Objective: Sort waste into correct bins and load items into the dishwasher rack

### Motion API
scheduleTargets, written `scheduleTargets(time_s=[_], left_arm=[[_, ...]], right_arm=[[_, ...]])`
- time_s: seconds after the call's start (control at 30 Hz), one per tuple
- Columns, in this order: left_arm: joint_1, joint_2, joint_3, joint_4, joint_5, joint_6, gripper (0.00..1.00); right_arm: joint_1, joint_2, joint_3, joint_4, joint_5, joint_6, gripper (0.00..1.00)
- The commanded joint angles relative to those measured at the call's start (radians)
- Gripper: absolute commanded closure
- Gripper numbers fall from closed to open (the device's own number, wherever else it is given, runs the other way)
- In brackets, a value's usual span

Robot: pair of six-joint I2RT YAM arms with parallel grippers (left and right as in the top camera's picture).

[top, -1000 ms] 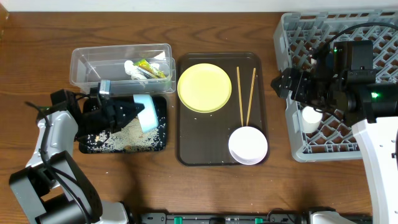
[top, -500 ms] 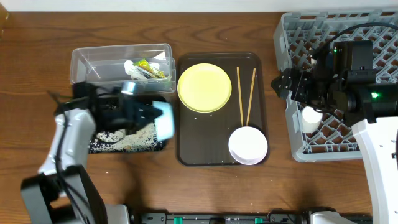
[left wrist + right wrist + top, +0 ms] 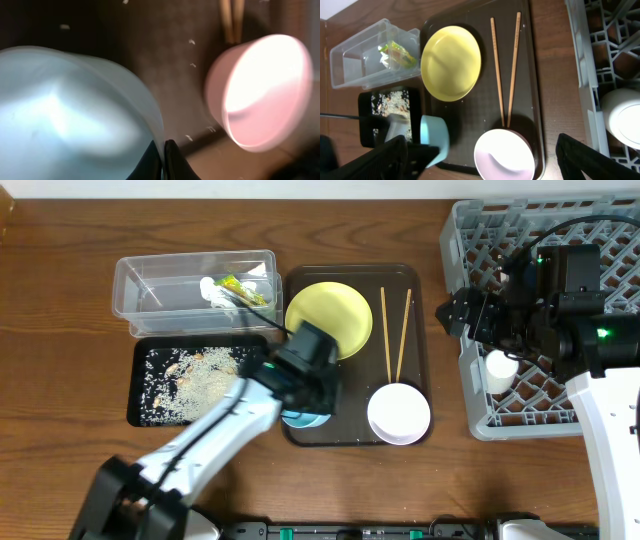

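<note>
Overhead view, left to right. Clear tub [image 3: 150, 285] sits at the far left of the wooden surface [image 3: 60, 380]; the green-yellow wrapper [image 3: 243, 288] and white paper scrap [image 3: 211, 291] lie in its right end. Black tray [image 3: 140, 415] sits just in front of the tub, with rice-like crumbs [image 3: 195, 375] scattered over its floor.

Left arm reaches across to the dark brown serving tray [image 3: 350, 405]. Left pincer [image 3: 164, 154] is pinched nearly closed on the rim of the light blue bowl [image 3: 75, 115]; the bowl is at the tray's front-left corner, and I cannot tell whether it touches the tray. Yellow plate [image 3: 340, 310] lies at the tray's rear, partly hidden by the arm. Two chopsticks [image 3: 395, 330] lie side by side to the plate's right. White-pink bowl [image 3: 398, 413] stands at the tray's front-right, just beyond the chopstick tips.

Right pincer [image 3: 445, 313] hangs by the left wall of the grey rack [image 3: 480, 240], jaws spread wide, holding nothing. White cup [image 3: 501, 367] stands in the rack, near that wall.
</note>
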Motion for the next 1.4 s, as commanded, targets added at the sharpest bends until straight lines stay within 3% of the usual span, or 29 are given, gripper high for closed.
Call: scheduleTargets(time_s=[0.0,0.23,0.37,0.63,0.67,0.83,1.0,1.37], left_arm=[[-0.064,0.029,0.01,0.039,-0.186,-0.081,0.87],[-0.061,0.001,0.079,-0.017,-0.186,-0.079,0.51],[-0.001,-0.048,0.183,-0.127,-0.185,-0.058,0.45],[0.168,-0.205,0.319,-0.247,-0.185,0.092,0.35],[0.191,-0.231,0.328,-0.257,-0.185,0.12,0.35],[0.281,-0.358,0.339,-0.288,-0.186,0.225,0.32],[0.336,-0.491,0.338,-0.304,-0.189,0.225,0.2],[0.338,-0.617,0.338,-0.307,-0.189,0.225,0.14]], right_arm=[[0.009,0.001,0.001,-0.001,0.0,0.008,0.07],[0.01,0.001,-0.001,-0.002,0.0,-0.008,0.07],[0.023,0.001,-0.013,0.0,0.001,-0.05,0.07],[0.085,0.002,-0.025,0.018,0.064,-0.116,0.07],[0.089,0.002,-0.025,0.019,0.087,-0.116,0.01],[0.087,0.002,-0.025,0.019,0.163,-0.116,0.01],[0.088,0.002,-0.025,0.031,0.164,-0.116,0.01],[0.088,0.002,-0.025,0.029,0.164,-0.116,0.01]])
